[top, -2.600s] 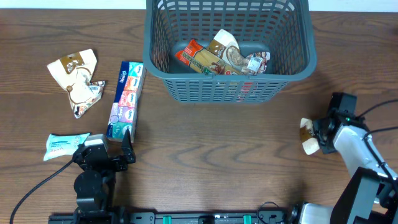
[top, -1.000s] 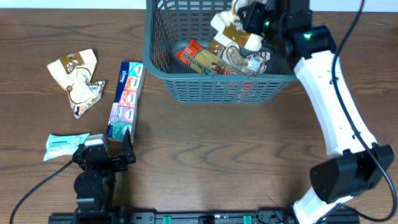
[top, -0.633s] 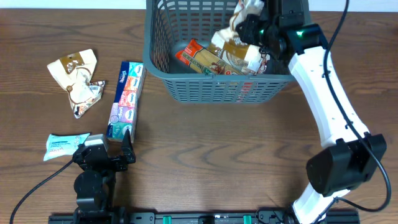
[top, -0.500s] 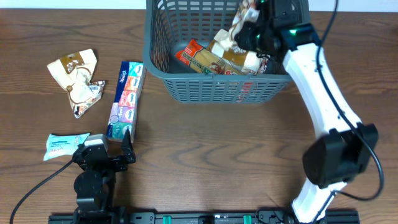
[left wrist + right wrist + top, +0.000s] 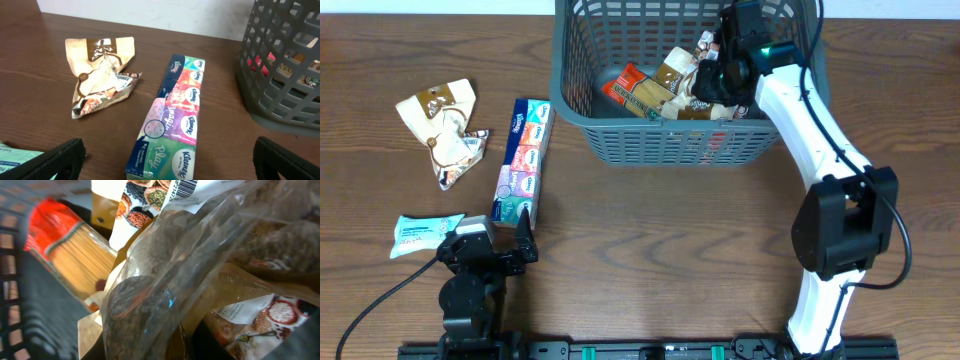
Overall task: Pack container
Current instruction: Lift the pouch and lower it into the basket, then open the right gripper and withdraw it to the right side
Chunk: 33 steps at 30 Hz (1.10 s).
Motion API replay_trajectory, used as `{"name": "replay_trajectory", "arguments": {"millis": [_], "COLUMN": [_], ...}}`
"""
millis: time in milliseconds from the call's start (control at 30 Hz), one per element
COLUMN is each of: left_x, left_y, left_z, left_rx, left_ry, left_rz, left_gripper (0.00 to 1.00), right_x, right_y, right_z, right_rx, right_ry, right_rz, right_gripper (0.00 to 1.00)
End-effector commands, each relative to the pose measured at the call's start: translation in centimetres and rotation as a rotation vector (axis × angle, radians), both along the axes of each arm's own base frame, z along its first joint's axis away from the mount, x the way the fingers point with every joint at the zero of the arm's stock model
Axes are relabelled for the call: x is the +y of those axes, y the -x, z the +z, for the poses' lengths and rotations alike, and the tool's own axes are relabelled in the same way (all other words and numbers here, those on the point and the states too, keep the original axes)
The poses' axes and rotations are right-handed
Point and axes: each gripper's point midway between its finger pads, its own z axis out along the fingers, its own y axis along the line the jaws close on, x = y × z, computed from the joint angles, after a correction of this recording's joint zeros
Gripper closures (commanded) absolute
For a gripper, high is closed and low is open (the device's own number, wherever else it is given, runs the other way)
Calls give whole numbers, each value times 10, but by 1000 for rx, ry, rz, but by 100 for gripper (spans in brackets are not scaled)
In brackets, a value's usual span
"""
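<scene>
The container, a dark grey-blue slotted basket, stands at the back of the table; its wall shows at the right of the left wrist view. My right gripper reaches down inside it, shut on a clear snack packet of brown grains. The packet fills the right wrist view and hides the fingers of this gripper. Under it lie a red pasta pack and other packets. My left gripper rests open near the front left, its fingers apart and empty, well above the table.
The long tissue pack lies left of the basket. A crumpled brown-and-cream packet sits further left. A small blue-white packet lies beside the left gripper.
My right arm has swung from the table's right side up over the basket, then lowered the packet down inside it. The left arm has not moved.
</scene>
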Motion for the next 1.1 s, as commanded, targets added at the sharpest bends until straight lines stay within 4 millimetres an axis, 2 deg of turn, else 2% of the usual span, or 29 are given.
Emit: {"name": "replay_trajectory", "arguments": {"millis": [0, 100, 167, 233, 267, 367, 400, 567, 667, 733, 833, 967, 1067], "left_x": [1, 2, 1, 2, 2, 1, 1, 1, 1, 1, 2, 1, 2], "left_y": [1, 1, 1, 1, 1, 1, 1, 1, 1, 1, 1, 1, 1], "left_z": [-11, -11, -11, -11, -11, -11, -11, -11, -11, -11, -11, -11, -11], "left_rx": [27, 27, 27, 27, 27, 27, 27, 27, 27, 27, 27, 27, 27], "left_ry": [-5, -5, -5, -5, -5, -5, -5, -5, -5, -5, -5, -5, -5], "left_rz": [5, 5, 5, 5, 5, 5, 5, 5, 5, 5, 5, 5, 5], "left_gripper": [1, 1, 1, 1, 1, 1, 1, 2, 1, 1, 1, 1, 1], "right_x": [4, 4, 4, 4, 4, 4, 4, 4, 4, 4, 5, 0, -10], "right_y": [0, 0, 0, 0, 0, 0, 0, 4, 2, -2, -14, -27, -27], "right_z": [-10, -10, -10, -10, -10, -9, -10, -8, 4, 22, 61, 131, 183], "right_rx": [11, 10, 10, 11, 11, 10, 11, 24, 7, -25, -108, -245, -345], "right_ry": [24, 25, 25, 25, 25, 25, 25, 27, 32, 32, 28, 7, 16], "right_rz": [27, 28, 28, 28, 28, 28, 27, 31, 51, 64, 88, 82, 77], "right_gripper": [99, 98, 91, 76, 65, 40, 34, 23, 19, 19, 17, 13, 8]}}
